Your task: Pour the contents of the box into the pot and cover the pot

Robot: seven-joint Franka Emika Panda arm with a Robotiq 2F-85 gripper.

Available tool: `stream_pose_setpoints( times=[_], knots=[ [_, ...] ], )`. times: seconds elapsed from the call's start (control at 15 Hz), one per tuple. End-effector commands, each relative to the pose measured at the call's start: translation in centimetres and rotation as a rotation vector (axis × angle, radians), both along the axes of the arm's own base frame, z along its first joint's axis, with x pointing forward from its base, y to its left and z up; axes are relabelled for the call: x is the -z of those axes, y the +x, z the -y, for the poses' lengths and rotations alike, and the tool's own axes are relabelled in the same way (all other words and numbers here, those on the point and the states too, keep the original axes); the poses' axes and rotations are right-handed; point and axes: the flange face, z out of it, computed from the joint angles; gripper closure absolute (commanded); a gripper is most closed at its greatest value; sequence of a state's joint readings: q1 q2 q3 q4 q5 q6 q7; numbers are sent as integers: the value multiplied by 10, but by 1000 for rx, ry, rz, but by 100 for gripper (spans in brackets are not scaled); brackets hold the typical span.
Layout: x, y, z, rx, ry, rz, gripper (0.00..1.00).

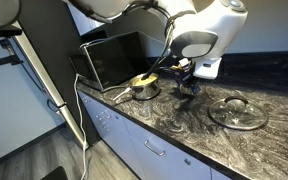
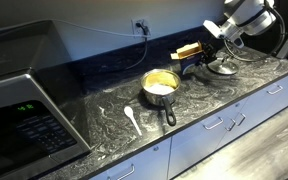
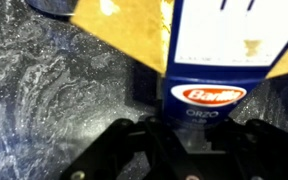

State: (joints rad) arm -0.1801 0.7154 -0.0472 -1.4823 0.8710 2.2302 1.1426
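Note:
My gripper (image 3: 189,128) is shut on the box (image 3: 212,55), a blue Barilla orzo carton with its tan flaps open. In an exterior view the box (image 2: 189,50) is held roughly upright in the gripper (image 2: 206,52), above the counter, to the right of the pot and apart from it. The pot (image 2: 160,86), a shiny steel saucepan with a dark handle, stands on the counter, and a pale yellow mass shows inside it. It also shows in the other exterior view (image 1: 144,86), with the gripper (image 1: 187,82) to its right. The wrist view shows part of the pot's rim at the top left.
A round glass lid (image 1: 237,111) with a metal rim lies flat on the dark marble counter beyond the gripper; it also shows in an exterior view (image 2: 222,68). A white spoon (image 2: 132,118) lies near the pot handle. A microwave (image 2: 24,110) stands at the counter's end.

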Motion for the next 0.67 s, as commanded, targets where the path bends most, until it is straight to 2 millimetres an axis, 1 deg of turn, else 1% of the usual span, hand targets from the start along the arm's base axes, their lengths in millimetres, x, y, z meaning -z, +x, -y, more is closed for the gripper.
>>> stream_pose_setpoints(
  times=[0.0, 0.13, 0.27, 0.33, 0.4, 0.47, 0.53, 0.6],
  knots=[
    [5, 19, -1, 27, 7, -24, 90],
    [10, 23, -1, 38, 12, -40, 90],
    [12, 26, 0, 48, 21, -53, 90],
    [13, 27, 0, 49, 26, -56, 59],
    [14, 28, 1, 52, 30, -58, 39],
    [16, 28, 2, 55, 30, -58, 34],
    [17, 28, 4, 59, 32, -59, 34],
    [19, 27, 6, 63, 32, -59, 28]
  ],
)
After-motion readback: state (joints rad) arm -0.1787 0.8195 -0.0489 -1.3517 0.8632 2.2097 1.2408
